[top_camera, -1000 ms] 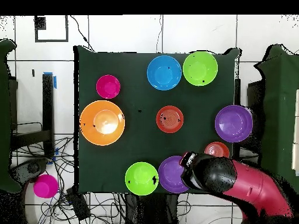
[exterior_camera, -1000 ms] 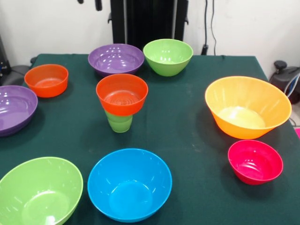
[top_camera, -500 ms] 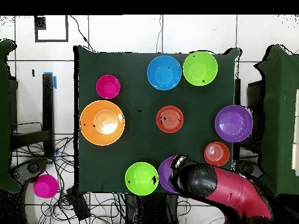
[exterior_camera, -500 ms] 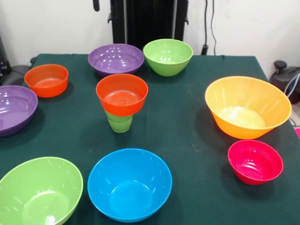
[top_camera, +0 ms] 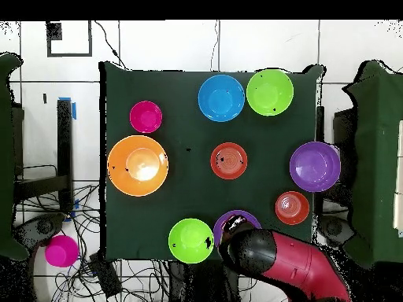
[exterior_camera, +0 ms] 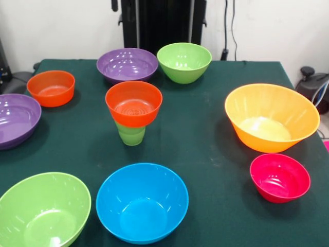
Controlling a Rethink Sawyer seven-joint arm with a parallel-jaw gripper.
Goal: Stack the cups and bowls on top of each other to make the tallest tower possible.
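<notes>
The tower [exterior_camera: 132,112] stands a little left of the middle of the front view and has only two pieces: a small orange-red bowl [exterior_camera: 133,103] sitting in the mouth of the light-green cup [exterior_camera: 131,134]. All the other bowls lie apart on the green desk [exterior_camera: 205,139]. In the overhead view the red and black arm [top_camera: 295,267] enters from the lower right of the frame, and its black end covers a part of a purple bowl [top_camera: 236,222] near the lower edge. Of the jaws I cannot tell whether they are released or clenched, because they are hidden under the arm. I judge that the step in hand is reaching for this purple bowl. The next move calls for a grip on its rim, then a lift toward the tower.
</notes>
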